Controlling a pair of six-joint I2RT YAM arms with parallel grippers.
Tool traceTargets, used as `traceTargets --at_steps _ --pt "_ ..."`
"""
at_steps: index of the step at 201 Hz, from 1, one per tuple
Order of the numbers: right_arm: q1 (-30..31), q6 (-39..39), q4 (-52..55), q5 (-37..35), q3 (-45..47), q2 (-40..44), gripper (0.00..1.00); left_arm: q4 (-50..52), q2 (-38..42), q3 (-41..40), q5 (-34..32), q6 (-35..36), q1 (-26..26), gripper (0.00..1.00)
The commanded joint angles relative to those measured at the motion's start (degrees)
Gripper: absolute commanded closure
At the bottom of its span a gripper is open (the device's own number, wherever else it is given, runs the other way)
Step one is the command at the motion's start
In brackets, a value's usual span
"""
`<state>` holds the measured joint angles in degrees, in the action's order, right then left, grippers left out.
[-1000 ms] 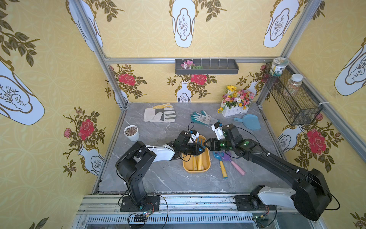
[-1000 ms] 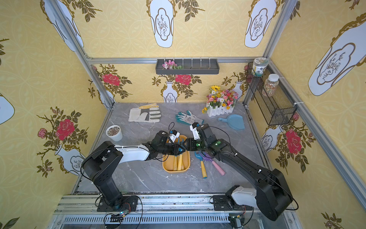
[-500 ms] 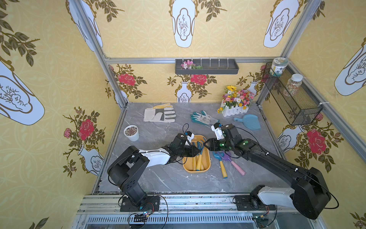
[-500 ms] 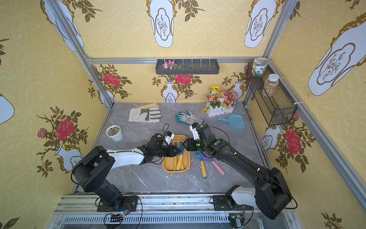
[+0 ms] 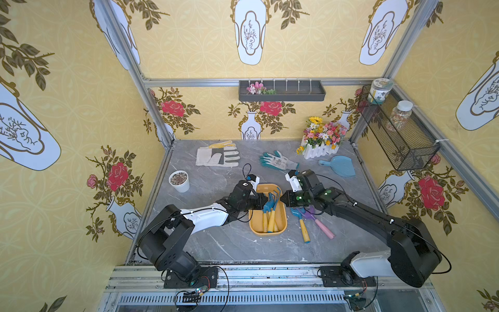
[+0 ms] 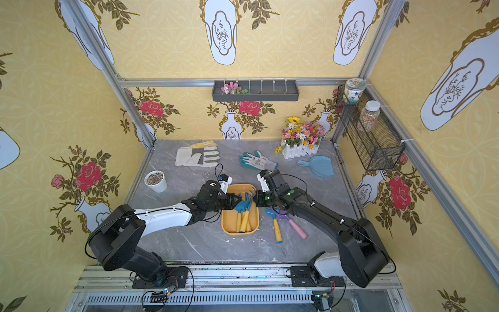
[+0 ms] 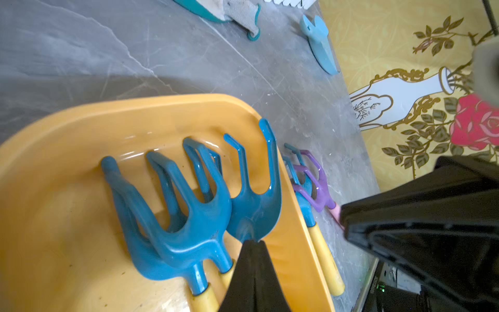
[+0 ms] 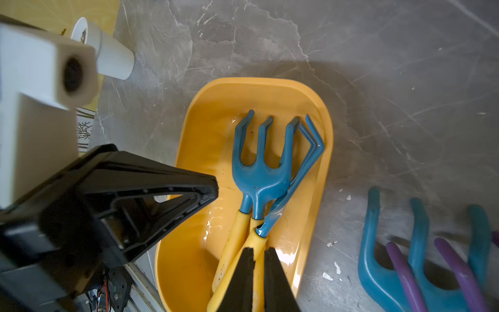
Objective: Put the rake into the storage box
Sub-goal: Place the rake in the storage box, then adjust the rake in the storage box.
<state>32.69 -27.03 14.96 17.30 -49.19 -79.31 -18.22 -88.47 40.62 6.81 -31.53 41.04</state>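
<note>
The yellow-orange storage box (image 5: 267, 233) (image 6: 239, 233) sits mid-table and holds three blue rakes (image 5: 270, 202) (image 6: 244, 205) with yellow handles. One rake (image 8: 302, 167) (image 7: 253, 213) rests on its edge against the right rim; the others (image 8: 259, 173) lie flat. My left gripper (image 5: 263, 203) (image 7: 255, 243) is shut over the box's left rim, its tip at the rake heads, holding nothing. My right gripper (image 5: 282, 198) (image 8: 259, 250) hovers slightly open at the right rim, a yellow handle showing below its fingers.
Right of the box lie a blue rake (image 5: 301, 221) and a purple, pink-handled one (image 5: 318, 221). A white cup (image 5: 179, 181) stands left. Gloves (image 5: 218, 156) (image 5: 278, 161), a blue dustpan (image 5: 339, 166) and a flower box (image 5: 321, 143) sit at the back.
The left gripper has drawn back leftward from over the box to its left rim. The left gripper has closed its jaws; the right has nearly closed its own. The right arm has barely moved.
</note>
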Motion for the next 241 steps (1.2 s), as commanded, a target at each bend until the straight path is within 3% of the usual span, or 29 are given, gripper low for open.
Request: traceTargets --at_steps 1,30,241 --pt "0.58 -0.96 -1.98 0.12 -0.09 -1.46 0.80 -0.67 0.72 0.46 -4.33 -0.99 -0.17 0.89" --pt "0.80 -1.40 -3.51 -0.58 -0.39 -3.58 0.79 -0.93 1.76 0.71 -5.32 -0.73 -0.34 0.82" --pt "5.27 1.39 -3.69 2.13 -10.68 -19.70 0.78 0.18 2.60 0.25 -4.88 -0.15 -0.52 0.81"
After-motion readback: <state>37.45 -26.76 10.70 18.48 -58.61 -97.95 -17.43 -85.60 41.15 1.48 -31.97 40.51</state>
